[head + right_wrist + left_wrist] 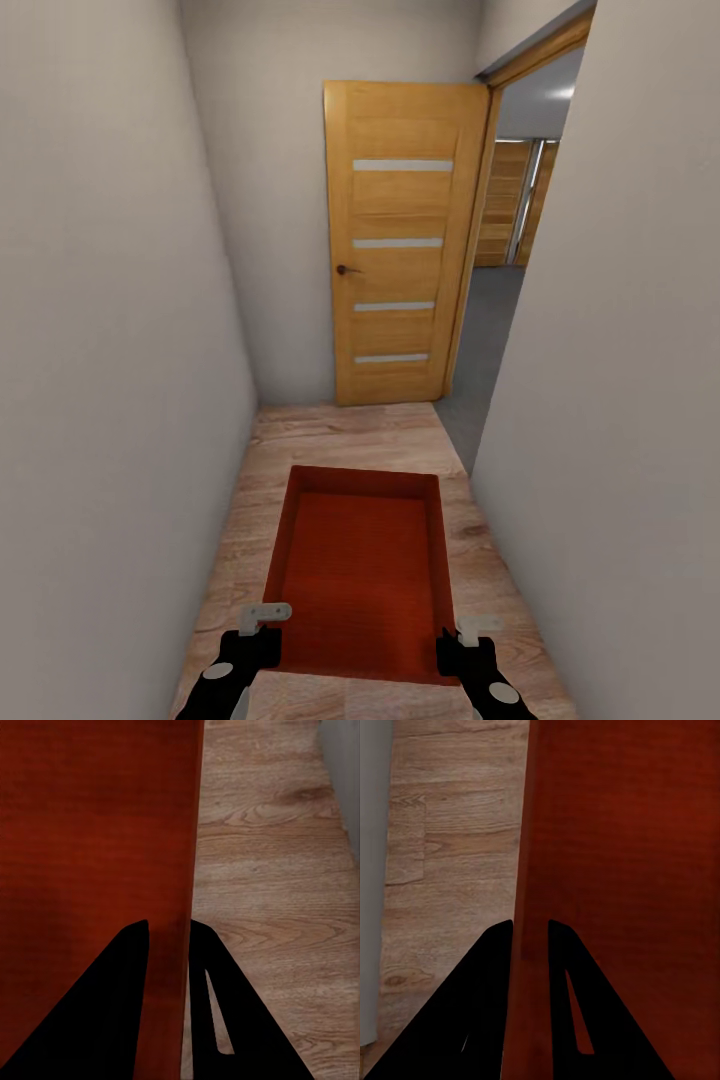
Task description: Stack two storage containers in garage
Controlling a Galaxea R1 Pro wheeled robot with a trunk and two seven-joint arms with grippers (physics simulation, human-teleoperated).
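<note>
A rust-red bin [362, 570] hangs level between both arms in a narrow white-walled hallway, above light wood-plank flooring [350, 435]. The left tool [262, 622] is clamped on the bin's left wall near the robot's end; in the left wrist view its fingers [499, 967] straddle that wall [531, 937]. The right tool [470, 635] is clamped on the right wall the same way, fingers [135, 967] on either side of it [184, 945]. Ahead, a wooden door [400, 250] stands open beside a doorway onto grey floor [485, 340].
</note>
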